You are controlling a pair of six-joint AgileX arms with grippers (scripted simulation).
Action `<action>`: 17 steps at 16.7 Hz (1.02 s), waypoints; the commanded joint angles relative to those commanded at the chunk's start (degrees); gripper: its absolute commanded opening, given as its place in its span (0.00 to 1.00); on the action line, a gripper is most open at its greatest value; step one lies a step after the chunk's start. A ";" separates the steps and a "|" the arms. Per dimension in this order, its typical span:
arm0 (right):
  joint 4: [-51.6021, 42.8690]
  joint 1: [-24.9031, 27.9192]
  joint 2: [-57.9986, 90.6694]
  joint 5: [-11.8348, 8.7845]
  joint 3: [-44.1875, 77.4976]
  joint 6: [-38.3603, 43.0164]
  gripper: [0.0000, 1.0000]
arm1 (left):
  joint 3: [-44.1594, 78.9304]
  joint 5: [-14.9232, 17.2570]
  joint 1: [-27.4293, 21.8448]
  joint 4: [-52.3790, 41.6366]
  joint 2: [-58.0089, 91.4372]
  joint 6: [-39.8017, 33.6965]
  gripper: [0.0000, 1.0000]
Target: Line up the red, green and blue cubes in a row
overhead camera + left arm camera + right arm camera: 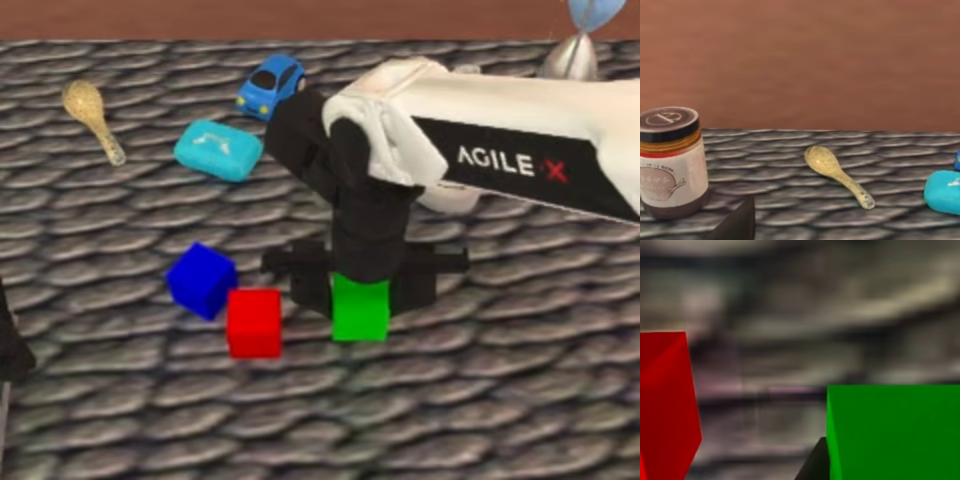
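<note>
Green cube sits low in the right gripper, fingers straddling it, grip uncertain, just right of the red cube to extend the row; blue cube touches red's far-left corner. Left arm parked at the left edge.

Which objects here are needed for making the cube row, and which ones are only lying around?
Needed: red cube, green cube under the right gripper, blue cube.

Lying around: toy car, teal block, spoon, jar.
</note>
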 joint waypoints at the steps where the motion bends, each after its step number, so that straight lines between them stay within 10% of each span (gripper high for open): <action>1: 1.48 0.07 0.42 0.02 -1.33 0.04 0.00 | 0.00 0.00 0.00 0.00 0.00 0.00 1.00; 6: 2.62 0.15 0.80 0.05 -2.40 0.07 0.00 | 0.00 0.00 0.00 0.00 0.00 0.00 1.00; 17: 2.62 0.15 0.80 0.05 -2.40 0.07 0.83 | 0.00 0.00 0.00 0.00 0.00 0.00 1.00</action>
